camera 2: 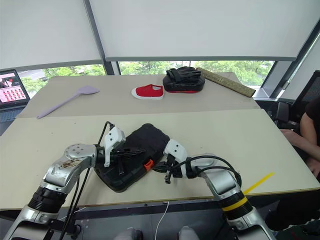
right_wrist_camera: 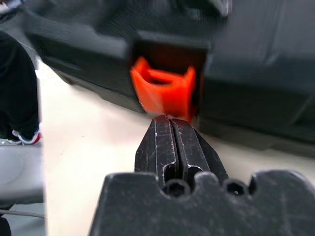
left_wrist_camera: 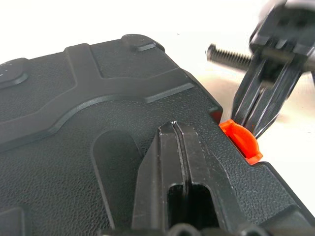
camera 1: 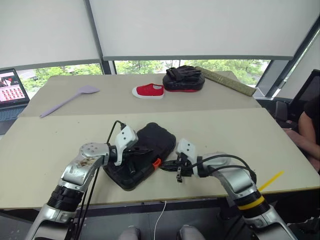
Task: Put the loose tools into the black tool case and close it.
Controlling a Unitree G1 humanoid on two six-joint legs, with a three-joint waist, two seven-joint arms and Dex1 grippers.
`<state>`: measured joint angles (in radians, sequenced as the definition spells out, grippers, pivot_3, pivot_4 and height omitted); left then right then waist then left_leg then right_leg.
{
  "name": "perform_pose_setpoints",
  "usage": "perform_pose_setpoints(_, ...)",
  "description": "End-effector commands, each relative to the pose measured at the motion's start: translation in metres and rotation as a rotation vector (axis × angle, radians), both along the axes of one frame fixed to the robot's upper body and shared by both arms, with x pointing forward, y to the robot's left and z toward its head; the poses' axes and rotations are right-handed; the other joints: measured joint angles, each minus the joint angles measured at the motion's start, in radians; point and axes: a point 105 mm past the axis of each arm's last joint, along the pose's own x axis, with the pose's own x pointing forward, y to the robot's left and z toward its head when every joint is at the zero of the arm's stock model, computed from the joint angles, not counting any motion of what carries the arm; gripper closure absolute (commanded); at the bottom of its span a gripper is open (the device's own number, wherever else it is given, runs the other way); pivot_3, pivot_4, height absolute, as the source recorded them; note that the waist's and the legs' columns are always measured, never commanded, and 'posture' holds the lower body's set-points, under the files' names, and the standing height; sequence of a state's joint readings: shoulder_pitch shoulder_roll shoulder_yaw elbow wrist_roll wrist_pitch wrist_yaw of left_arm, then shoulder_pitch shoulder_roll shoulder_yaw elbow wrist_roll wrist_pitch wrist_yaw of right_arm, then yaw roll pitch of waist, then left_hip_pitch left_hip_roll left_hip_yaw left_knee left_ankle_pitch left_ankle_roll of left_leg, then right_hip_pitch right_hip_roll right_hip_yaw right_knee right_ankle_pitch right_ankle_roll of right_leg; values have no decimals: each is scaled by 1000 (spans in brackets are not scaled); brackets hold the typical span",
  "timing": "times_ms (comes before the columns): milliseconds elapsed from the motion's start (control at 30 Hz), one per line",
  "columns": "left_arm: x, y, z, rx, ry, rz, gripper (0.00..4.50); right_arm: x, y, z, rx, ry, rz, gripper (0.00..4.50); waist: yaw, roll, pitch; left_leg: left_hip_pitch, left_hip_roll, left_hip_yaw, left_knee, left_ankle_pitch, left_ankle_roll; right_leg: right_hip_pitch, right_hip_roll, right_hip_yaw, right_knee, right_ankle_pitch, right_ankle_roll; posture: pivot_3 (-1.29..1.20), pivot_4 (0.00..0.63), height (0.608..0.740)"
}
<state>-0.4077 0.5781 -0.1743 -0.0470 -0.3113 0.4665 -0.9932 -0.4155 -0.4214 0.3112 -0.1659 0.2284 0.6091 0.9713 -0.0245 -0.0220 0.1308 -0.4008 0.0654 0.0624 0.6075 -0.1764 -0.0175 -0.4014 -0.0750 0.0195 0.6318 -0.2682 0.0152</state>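
The black tool case (camera 1: 156,137) lies on the near table with its lid down. My left gripper (camera 1: 148,149) is shut and rests flat on the lid, shown up close in the left wrist view (left_wrist_camera: 174,126). At the case's front edge sits the orange latch (camera 1: 156,162). My right gripper (camera 1: 163,166) is shut, and its tips touch the lower lip of the latch (right_wrist_camera: 165,91) from the right. The left wrist view shows the right gripper (left_wrist_camera: 260,129) against the latch (left_wrist_camera: 240,140). The loose tools are out of view.
On the far table lie a lilac long-handled spoon (camera 1: 70,100), a red shoe (camera 1: 148,91), a black padded mitt (camera 1: 183,79) and a long olive bar (camera 1: 230,81). A laptop (camera 1: 12,92) stands far left. A person (camera 1: 310,125) sits at the right. A yellow strip (camera 1: 270,180) sticks out from my right arm.
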Motion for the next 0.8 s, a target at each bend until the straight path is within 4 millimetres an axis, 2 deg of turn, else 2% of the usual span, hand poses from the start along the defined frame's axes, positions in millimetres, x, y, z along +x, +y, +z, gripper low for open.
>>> perform_pose_setpoints(33,-23,14,-76,115,297,62,4500,-8,3,16,47,-33,24,4432,2,0,0,0,0,0,0,0,0,0,0,0,0,0,0,0,150,740)
perform_pose_setpoints(100,-20,15,-70,93,255,66,4500,-9,2,17,53,-36,26,4432,5,0,0,0,0,0,0,0,0,0,0,0,-1,0,0,0,150,740)
perform_pose_setpoints(133,-12,17,-52,-8,213,115,4500,-12,-3,22,67,-80,41,4432,6,0,0,-1,0,0,0,0,0,0,0,0,-2,0,0,0,150,740)
perform_pose_setpoints(200,-11,28,-17,-124,57,113,3978,-13,-19,30,59,-236,58,4500,6,0,0,-2,0,0,0,0,0,-1,-1,0,-3,0,0,0,150,740)
perform_pose_setpoints(233,-15,34,-7,-138,-1,97,3838,-16,-24,36,80,-299,84,4500,5,-2,2,-5,0,1,0,0,0,-1,-1,1,-3,0,1,0,150,740)
perform_pose_setpoints(267,-25,42,1,-151,-37,60,3422,-16,-33,40,111,-320,64,4500,3,-4,4,-8,0,1,0,1,2,-2,0,1,-3,1,2,0,150,740)
perform_pose_setpoints(300,-30,51,9,-171,-71,63,3041,-13,-41,45,140,-349,31,4202,-1,-5,5,-10,1,2,-1,4,7,-4,1,0,-3,3,6,0,150,740)
perform_pose_setpoints(333,-37,67,15,-181,-82,88,2763,-14,-54,46,144,-366,17,3902,-6,-5,5,-11,2,2,-1,4,7,-5,2,1,-3,4,7,0,150,740)
perform_pose_setpoints(367,-43,86,19,-152,-117,123,2304,-13,-67,47,127,-408,2,3632,-9,-5,6,-12,3,2,-2,3,6,-5,3,1,-3,3,5,0,150,740)
perform_pose_setpoints(467,-54,133,21,-50,-181,288,1221,-10,-95,48,91,-488,-18,2699,-13,-7,10,-13,4,1,-2,-1,6,-6,3,0,-3,1,1,0,150,740)
perform_pose_setpoints(533,-65,152,16,21,-188,340,398,-10,-107,46,66,-504,-10,1883,-7,-9,14,-13,3,2,-2,-2,6,-6,2,-1,-3,0,-1,0,150,740)
perform_pose_setpoints(567,-70,155,14,39,-193,345,136,-9,-110,46,61,-511,-4,1625,-3,-9,14,-14,3,2,-2,-3,6,-7,1,-1,-3,0,-1,0,150,740)
perform_pose_setpoints(600,-76,164,9,78,-183,369,0,-8,-116,45,52,-511,-6,1231,1,-9,15,-14,2,2,-2,-3,5,-8,0,-1,-3,-1,-1,0,150,740)
perform_pose_setpoints(700,-93,191,-3,178,-184,453,0,-2,-134,43,18,-531,-26,170,7,-14,23,-16,2,5,-1,-5,4,-9,-2,0,-4,-1,-1,0,150,740)
perform_pose_setpoints(800,-99,205,-6,194,-193,525,0,2,-142,42,3,-546,-39,44,15,-18,25,-24,2,5,1,-5,4,-17,-2,-1,-4,0,-1,0,150,740)
